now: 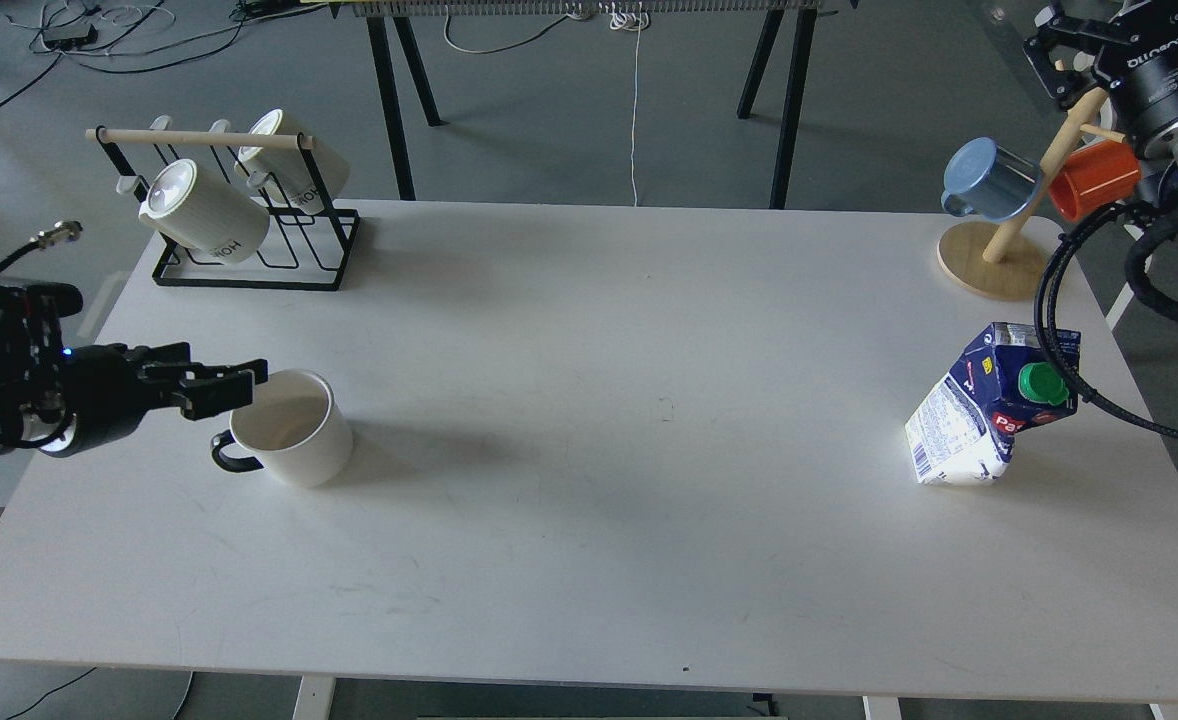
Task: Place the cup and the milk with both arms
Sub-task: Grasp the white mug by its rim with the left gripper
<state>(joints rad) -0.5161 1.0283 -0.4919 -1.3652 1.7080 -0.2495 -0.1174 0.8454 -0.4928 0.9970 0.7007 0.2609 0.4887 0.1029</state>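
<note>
A white cup (294,435) with a black handle stands upright on the left part of the white table (589,330), handle to the left. My left gripper (244,388) reaches in low from the left, its fingertips at the cup's back-left rim above the handle; its fingers look apart and hold nothing. A blue and white milk carton (984,415) with a green cap stands dented at the right side. My right gripper (1054,45) is high at the top right, far above the carton, by the mug tree; its fingers cannot be told apart.
A black wire rack (249,255) with two white mugs stands at the back left corner. A wooden mug tree (994,255) holds a blue mug (989,180) and an orange mug (1094,178) at the back right. A black cable (1054,300) from my right arm hangs beside the carton.
</note>
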